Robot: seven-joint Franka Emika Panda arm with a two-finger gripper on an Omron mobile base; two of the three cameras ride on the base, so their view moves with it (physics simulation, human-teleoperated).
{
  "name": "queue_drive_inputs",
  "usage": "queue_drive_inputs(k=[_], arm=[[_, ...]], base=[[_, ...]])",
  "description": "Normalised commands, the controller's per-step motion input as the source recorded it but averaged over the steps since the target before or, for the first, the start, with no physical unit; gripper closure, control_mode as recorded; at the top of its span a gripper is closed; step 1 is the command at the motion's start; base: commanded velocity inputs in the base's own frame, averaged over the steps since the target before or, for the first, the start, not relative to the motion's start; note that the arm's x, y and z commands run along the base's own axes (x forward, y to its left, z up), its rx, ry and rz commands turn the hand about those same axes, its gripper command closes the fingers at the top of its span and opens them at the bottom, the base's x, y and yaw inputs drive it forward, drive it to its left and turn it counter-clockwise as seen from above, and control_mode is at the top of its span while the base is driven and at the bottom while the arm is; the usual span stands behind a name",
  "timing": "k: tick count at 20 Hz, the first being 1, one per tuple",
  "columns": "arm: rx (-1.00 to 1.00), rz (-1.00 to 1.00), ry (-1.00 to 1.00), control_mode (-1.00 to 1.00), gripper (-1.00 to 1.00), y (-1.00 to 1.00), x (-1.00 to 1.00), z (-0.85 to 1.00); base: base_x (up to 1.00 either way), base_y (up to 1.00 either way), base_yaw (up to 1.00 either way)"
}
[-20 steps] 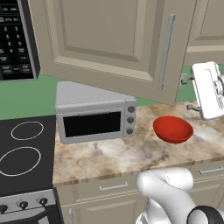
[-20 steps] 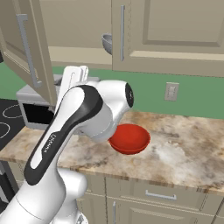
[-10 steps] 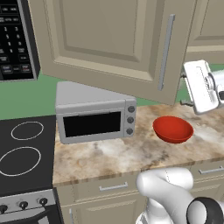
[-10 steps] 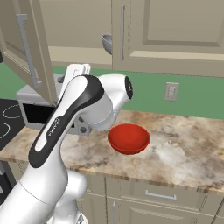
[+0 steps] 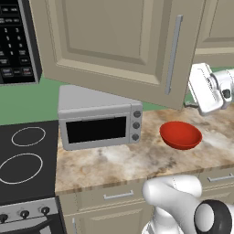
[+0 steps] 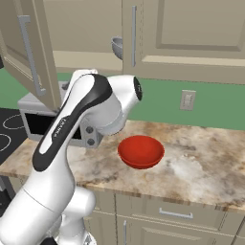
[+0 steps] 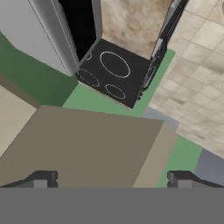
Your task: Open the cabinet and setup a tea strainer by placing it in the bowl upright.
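Right base view shows the tea strainer [image 6: 116, 46], a small grey cup, sitting on the shelf inside the cabinet [image 5: 114, 41], whose wide door hangs swung open. Below on the counter [image 6: 191, 162] rests the red bowl [image 6: 141, 151], empty, beside a silver toaster oven [image 5: 98, 121]. The gripper [image 7: 111, 179], seen in the hand view, has its fingers spread wide and holds nothing. A likely risk: reaching up, the arm could clip the open door or knock the strainer over.
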Motion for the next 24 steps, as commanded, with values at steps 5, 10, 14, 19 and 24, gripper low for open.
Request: queue_drive_inputs(k=[5, 10, 14, 19, 24], arm=[[0.00, 0.00, 0.09, -1.00, -1.00, 0.41, -0.18, 0.00], [0.00, 0.04, 0.05, -1.00, -1.00, 0.55, -0.64, 0.00], [0.00, 0.05, 0.07, -1.00, -1.00, 0.68, -0.87, 0.00], [0.00, 0.07, 0.12, -1.00, -1.00, 0.78, -0.86, 0.00], [0.00, 0.12, 0.13, -1.00, -1.00, 0.88, -0.80, 0.00]], base=[[0.00, 0.00, 0.00], [0.00, 0.00, 0.00], [0.00, 0.00, 0.00], [0.00, 0.00, 0.00], [0.00, 0.00, 0.00]])
